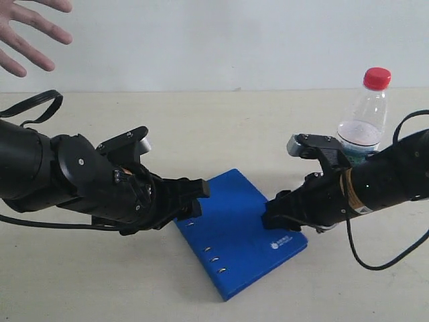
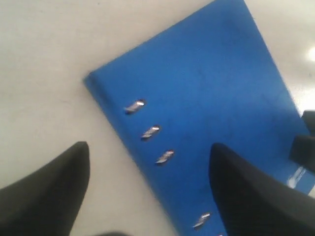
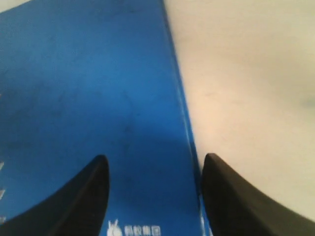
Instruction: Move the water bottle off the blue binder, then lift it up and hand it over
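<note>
The blue binder [image 1: 241, 228] lies flat on the table in the middle, its rivets along the near left edge. The water bottle [image 1: 365, 127] stands upright on the table behind my right arm, off the binder, red cap on top. My left gripper [image 1: 196, 201] is open at the binder's left edge; in the left wrist view the gripper [image 2: 148, 146] straddles the riveted edge of the binder [image 2: 197, 88]. My right gripper [image 1: 269, 213] is open at the binder's right edge; in the right wrist view the gripper [image 3: 155, 157] straddles the logo edge of the binder [image 3: 88, 88].
A person's open hand [image 1: 27, 33] hangs at the top left above the table. A black cable [image 1: 37, 107] loops behind my left arm, and another cable [image 1: 382, 258] hangs under my right arm. The pale table [image 1: 221, 127] runs back to a white wall.
</note>
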You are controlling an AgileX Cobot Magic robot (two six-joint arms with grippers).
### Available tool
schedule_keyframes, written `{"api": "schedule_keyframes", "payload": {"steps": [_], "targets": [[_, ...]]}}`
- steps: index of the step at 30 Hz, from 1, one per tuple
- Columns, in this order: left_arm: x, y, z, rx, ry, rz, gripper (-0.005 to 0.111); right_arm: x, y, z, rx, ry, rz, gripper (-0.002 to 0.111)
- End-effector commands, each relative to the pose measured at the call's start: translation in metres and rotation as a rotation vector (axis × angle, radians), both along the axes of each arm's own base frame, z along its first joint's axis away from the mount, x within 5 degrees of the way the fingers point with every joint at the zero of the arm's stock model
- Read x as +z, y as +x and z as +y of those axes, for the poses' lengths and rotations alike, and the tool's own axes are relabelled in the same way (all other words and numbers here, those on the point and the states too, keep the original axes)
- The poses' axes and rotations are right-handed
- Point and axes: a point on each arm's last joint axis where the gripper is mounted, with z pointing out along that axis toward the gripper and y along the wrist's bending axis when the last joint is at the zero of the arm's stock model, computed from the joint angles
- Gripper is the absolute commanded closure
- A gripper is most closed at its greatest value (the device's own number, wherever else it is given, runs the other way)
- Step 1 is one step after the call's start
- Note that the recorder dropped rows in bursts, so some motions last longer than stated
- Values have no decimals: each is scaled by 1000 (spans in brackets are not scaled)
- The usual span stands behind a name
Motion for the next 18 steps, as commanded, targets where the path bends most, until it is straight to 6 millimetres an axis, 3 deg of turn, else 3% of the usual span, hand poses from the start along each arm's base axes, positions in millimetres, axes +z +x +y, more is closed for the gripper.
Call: {"api": "schedule_keyframes", "payload": {"steps": [1, 8, 18], "targets": [[-1, -1, -1, -19, 8, -5, 43, 1, -15, 15, 163, 167, 84, 56], [-1, -1, -1, -32, 14, -3, 43, 12, -27, 24, 312, 315, 112, 56], [-3, -5, -2, -85, 29, 26, 43, 21, -29, 30, 386, 423, 52, 56]]}}
